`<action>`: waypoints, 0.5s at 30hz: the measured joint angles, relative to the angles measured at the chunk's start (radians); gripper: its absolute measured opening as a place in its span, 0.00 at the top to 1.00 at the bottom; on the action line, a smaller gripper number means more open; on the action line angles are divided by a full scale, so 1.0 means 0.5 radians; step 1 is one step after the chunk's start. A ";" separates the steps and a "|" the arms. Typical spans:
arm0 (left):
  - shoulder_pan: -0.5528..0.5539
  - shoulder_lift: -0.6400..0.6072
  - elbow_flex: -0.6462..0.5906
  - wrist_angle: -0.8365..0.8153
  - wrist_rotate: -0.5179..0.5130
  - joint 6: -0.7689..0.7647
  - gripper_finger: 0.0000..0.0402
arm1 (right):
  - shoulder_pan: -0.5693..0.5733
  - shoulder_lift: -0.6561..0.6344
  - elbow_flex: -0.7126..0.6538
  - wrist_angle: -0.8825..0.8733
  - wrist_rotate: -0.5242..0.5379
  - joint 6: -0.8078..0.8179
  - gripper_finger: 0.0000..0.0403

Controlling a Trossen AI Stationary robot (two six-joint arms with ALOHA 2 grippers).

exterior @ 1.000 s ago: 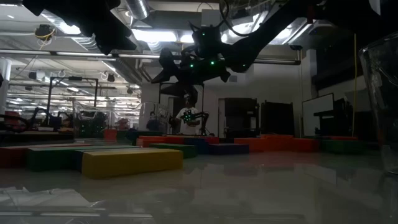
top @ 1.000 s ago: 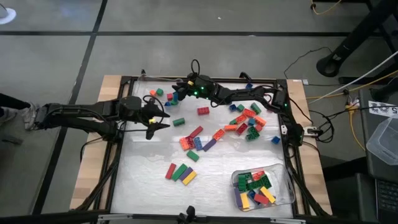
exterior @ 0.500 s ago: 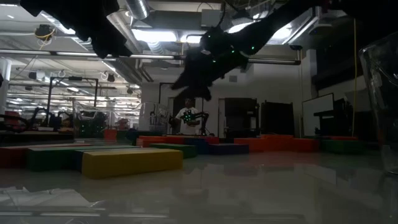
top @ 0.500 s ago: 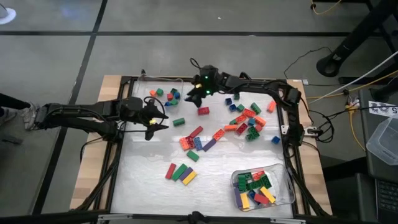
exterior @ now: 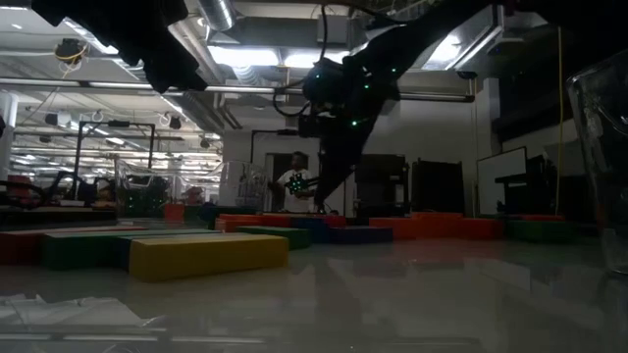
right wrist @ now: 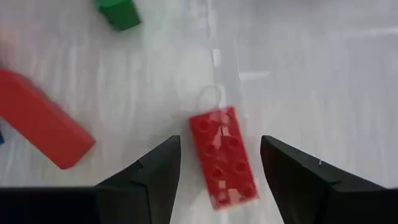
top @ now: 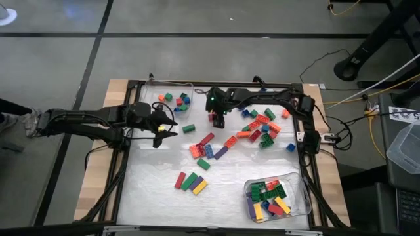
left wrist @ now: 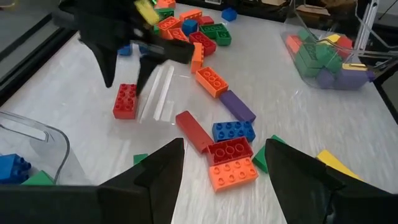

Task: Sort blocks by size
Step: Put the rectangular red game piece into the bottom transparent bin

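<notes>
Beside the red block (right wrist: 222, 155), a green block (right wrist: 118, 12) lies apart

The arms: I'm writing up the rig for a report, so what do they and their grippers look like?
Both arms are dark and slim-jointed, with black cables looping alongside. The right arm shows small green lights near its wrist. The left gripper and right gripper each end in two dark, wedge-shaped fingers with flat inner faces.

You will find no readable text, label, brand, number or sign in any view; the white tag (top: 401, 115) at the right edge of the high view carries dark marks too small to make out.
</notes>
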State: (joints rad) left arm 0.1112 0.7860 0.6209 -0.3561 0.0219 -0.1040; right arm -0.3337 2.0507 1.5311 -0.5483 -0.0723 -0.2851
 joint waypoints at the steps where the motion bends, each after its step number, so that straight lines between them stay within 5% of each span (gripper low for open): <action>1: -0.001 0.000 0.000 0.000 0.000 0.000 0.47 | 0.008 0.011 0.000 0.006 0.003 -0.040 0.45; 15: -0.001 0.000 0.000 -0.002 0.000 -0.002 0.47 | -0.013 0.159 -0.003 -0.017 0.021 -0.057 0.45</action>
State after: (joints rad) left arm 0.1109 0.7860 0.6209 -0.3571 0.0219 -0.1047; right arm -0.3403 2.1305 1.5295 -0.5569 -0.0620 -0.3137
